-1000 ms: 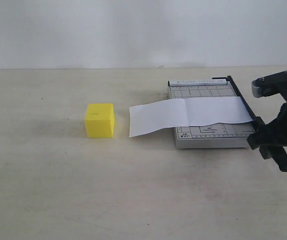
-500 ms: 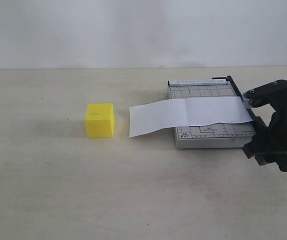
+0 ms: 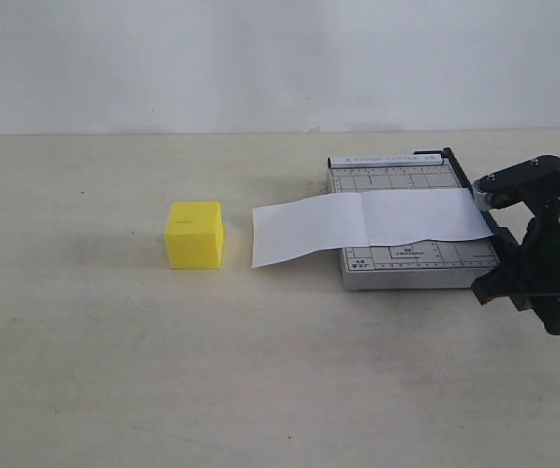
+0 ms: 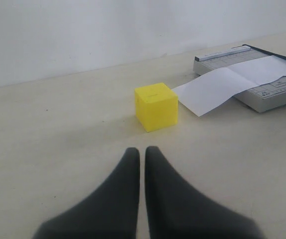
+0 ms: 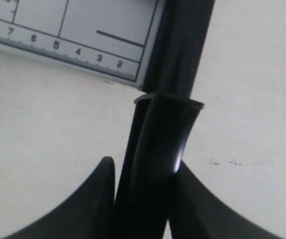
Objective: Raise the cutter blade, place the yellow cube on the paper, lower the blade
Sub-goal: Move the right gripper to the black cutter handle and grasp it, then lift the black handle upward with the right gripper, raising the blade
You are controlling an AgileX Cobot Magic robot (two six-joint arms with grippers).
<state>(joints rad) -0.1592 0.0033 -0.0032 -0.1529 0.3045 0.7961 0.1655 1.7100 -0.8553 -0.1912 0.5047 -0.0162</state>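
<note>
The yellow cube [image 3: 194, 234] stands on the table left of the paper [image 3: 368, 222], a gap apart; the left wrist view shows the cube [image 4: 156, 106] well ahead of my left gripper [image 4: 142, 152], which is shut and empty. The white paper lies across the grey gridded cutter base [image 3: 417, 268] and overhangs its left side. The cutter blade [image 3: 460, 175] lies down along the base's right edge. My right gripper [image 3: 516, 285] is at the base's near right corner. In the right wrist view that gripper [image 5: 144, 167] is shut on the blade's thick black handle [image 5: 168, 134].
A pale wall runs behind the table's far edge. The cutter base corner with its ruler marks [image 5: 83, 50] lies just past the handle. The left arm does not show in the exterior view.
Over the last second my right gripper came down and to the left, onto the blade handle at the base's near right corner. Cube and paper have not moved.
</note>
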